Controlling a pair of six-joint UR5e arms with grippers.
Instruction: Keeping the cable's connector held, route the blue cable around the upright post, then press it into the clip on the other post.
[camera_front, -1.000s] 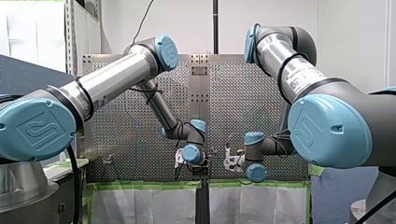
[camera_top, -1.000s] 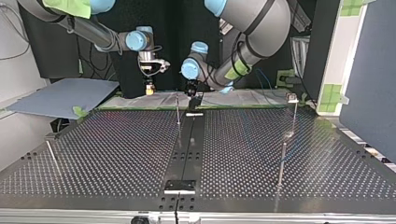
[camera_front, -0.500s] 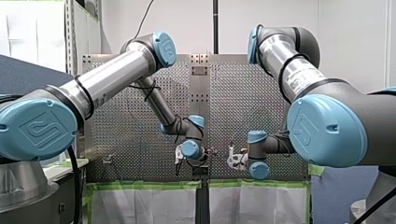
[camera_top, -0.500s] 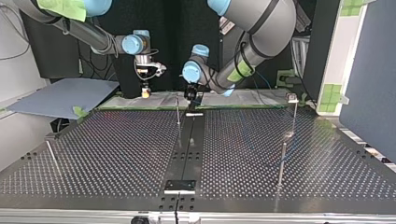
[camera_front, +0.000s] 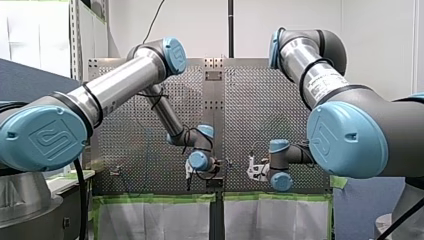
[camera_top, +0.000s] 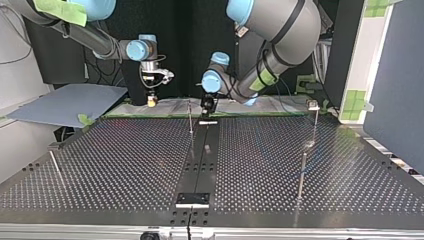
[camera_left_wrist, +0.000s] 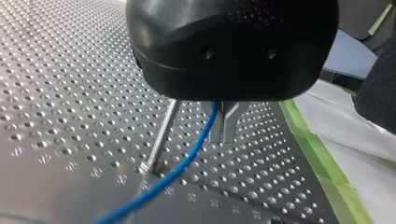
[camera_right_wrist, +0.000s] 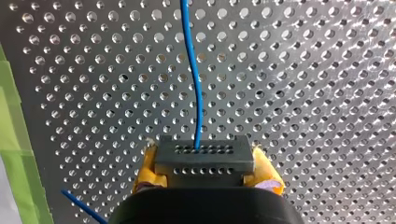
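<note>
Right gripper (camera_right_wrist: 205, 164) clamped on the connector (camera_right_wrist: 204, 154) between yellow pads, blue cable (camera_right_wrist: 198, 107) running over the table (camera_right_wrist: 303, 70) past the post (camera_left_wrist: 161, 135) foot under left gripper (camera_left_wrist: 224, 126), grip there cannot be told; wrap apparently barely begun, clip (camera_top: 313, 105) untouched

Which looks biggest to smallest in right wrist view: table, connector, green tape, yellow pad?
1. Table, fills most of the view.
2. Connector and green tape: about alike, can't rank them; the tape is cut off at the edge.
3. Yellow pad, only slivers show beside the connector.
</note>
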